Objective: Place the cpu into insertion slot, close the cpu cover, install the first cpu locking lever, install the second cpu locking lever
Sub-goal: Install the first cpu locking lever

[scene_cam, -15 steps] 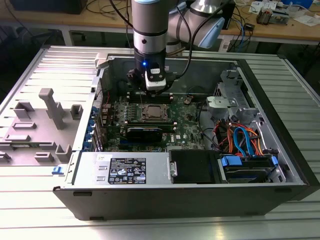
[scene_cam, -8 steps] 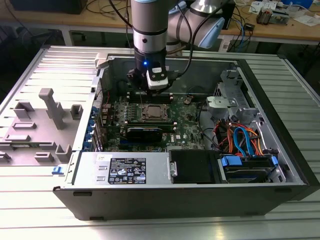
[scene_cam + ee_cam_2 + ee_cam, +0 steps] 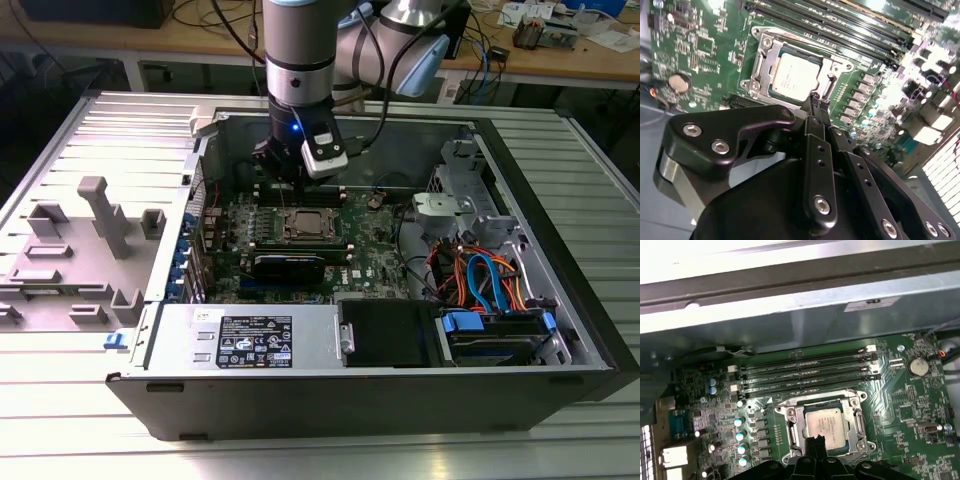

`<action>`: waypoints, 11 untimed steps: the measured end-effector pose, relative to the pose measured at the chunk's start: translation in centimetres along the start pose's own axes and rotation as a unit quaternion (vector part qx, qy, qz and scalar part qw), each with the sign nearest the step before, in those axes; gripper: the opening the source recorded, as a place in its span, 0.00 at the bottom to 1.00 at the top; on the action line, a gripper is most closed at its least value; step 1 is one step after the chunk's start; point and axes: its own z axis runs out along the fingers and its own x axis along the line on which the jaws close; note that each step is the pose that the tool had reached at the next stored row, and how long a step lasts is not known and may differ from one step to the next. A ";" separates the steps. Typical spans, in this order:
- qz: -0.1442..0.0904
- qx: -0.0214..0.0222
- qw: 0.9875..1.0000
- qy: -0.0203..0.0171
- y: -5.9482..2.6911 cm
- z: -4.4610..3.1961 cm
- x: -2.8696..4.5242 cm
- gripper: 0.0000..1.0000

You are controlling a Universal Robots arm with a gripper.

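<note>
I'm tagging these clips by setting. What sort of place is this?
Probably a robotics lab or electronics workshop: an opened computer case lies on a ribbed metal table, a robot arm reaches into it, and a wooden workbench behind carries loose cables.

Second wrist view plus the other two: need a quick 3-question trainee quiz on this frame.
1. True or false: the chip sits in the socket.
2. In the exterior view, the arm reaches down over: A) the green board; B) the blue cables; C) the grey plastic parts outside the case.
3. Fill in: in the second wrist view, the fingers end at the socket's edge with their tips ___ (open/shut).

Key: 1 true; 2 A; 3 shut.
</note>
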 end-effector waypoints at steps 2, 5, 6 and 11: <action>-0.018 0.000 1.000 0.001 0.00 0.00 0.00 0.11; -0.040 -0.001 0.999 0.002 -0.02 0.01 0.14 0.11; -0.043 -0.001 0.999 0.002 -0.05 0.00 0.34 0.11; -0.044 -0.002 0.999 0.002 -0.33 -0.09 2.69 0.11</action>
